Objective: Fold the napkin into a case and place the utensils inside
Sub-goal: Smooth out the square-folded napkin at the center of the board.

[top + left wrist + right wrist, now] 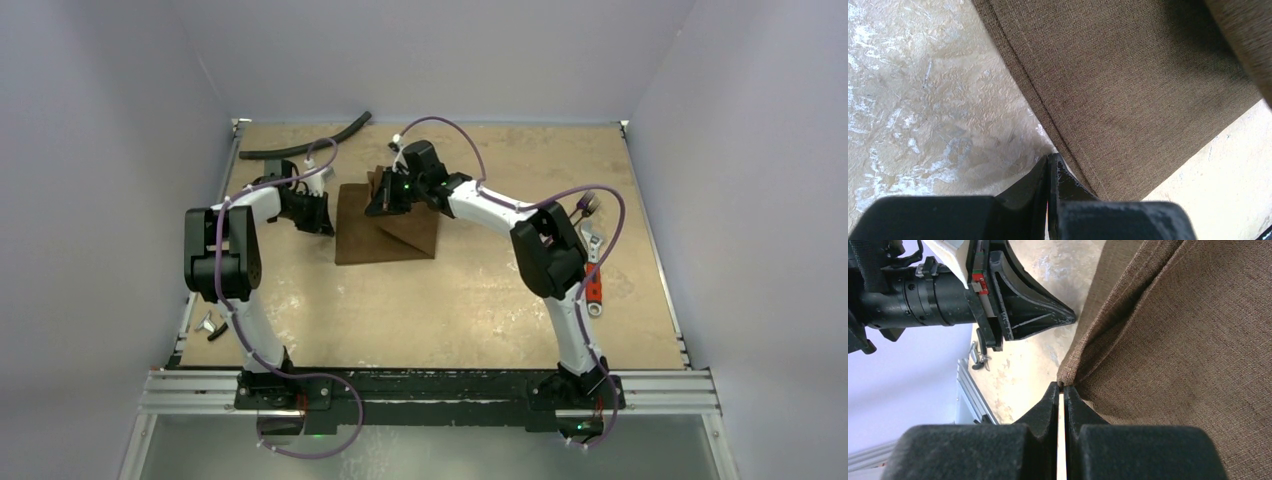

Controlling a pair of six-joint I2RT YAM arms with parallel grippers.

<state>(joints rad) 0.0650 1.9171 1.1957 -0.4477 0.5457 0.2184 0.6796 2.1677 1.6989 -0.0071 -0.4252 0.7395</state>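
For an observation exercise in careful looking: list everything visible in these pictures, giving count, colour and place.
soft brown cloth napkin: one, brown, table centre, partly folded
long black curved hose: one, black, far left of the table
slim dark purplish metal utensils: count unclear, purplish, right side of the table
silvery metal piece: one, silver, right edge, just nearer than the utensils
orange-red object: one, right edge, nearer still; kind unclear
small silvery and black object: one, left edge beside the left arm
mottled tan table: one, tan
left gripper: black, shut, tips at the napkin's hem
right gripper: black, shut on a fold of the napkin
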